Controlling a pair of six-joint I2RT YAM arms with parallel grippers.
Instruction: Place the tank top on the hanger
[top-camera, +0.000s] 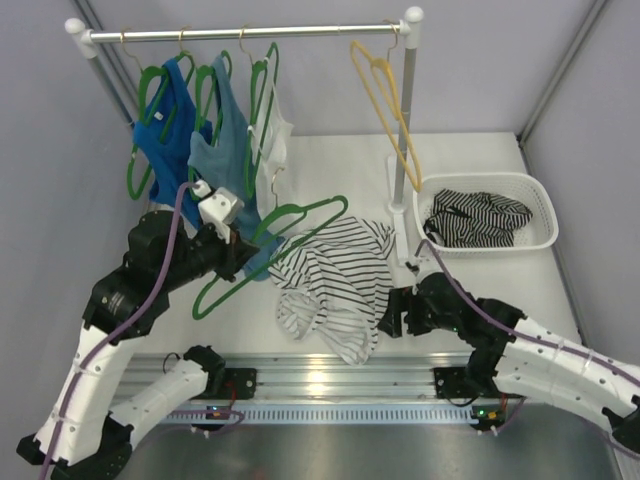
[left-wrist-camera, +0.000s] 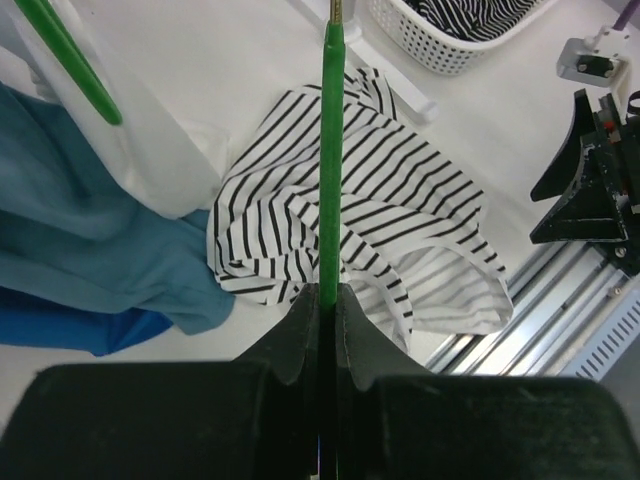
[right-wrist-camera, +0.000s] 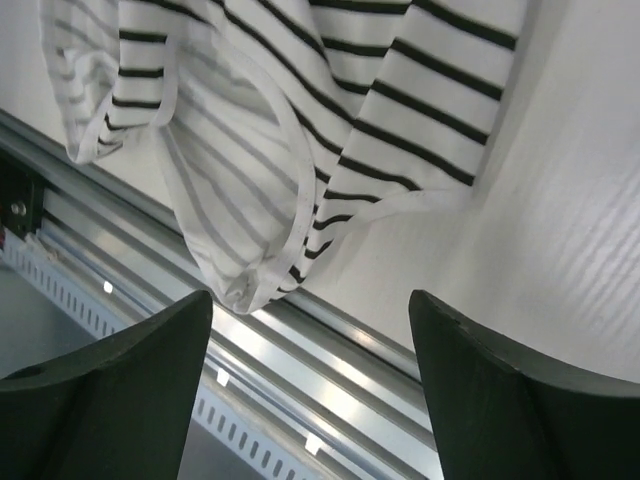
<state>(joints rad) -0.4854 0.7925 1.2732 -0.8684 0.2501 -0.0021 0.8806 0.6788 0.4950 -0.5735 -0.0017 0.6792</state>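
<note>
The tank top (top-camera: 330, 280), white with thin black stripes, lies crumpled on the table between the arms. It also shows in the left wrist view (left-wrist-camera: 410, 220) and the right wrist view (right-wrist-camera: 300, 110). My left gripper (top-camera: 243, 262) is shut on a green hanger (top-camera: 300, 210) and holds it tilted over the tank top's left edge. In the left wrist view the hanger's bar (left-wrist-camera: 330, 150) runs straight out from my shut left gripper (left-wrist-camera: 328, 300). My right gripper (top-camera: 385, 322) is open and empty beside the tank top's lower right edge. Its jaws (right-wrist-camera: 310, 330) stand wide apart over the table's front rail.
A clothes rail (top-camera: 250, 33) at the back holds a blue top (top-camera: 165, 125), a teal top (top-camera: 225, 140) and a white top (top-camera: 272, 140) on green hangers, plus a bare yellow hanger (top-camera: 385, 95). A white basket (top-camera: 480, 177) at the right holds a darker striped garment (top-camera: 478, 218).
</note>
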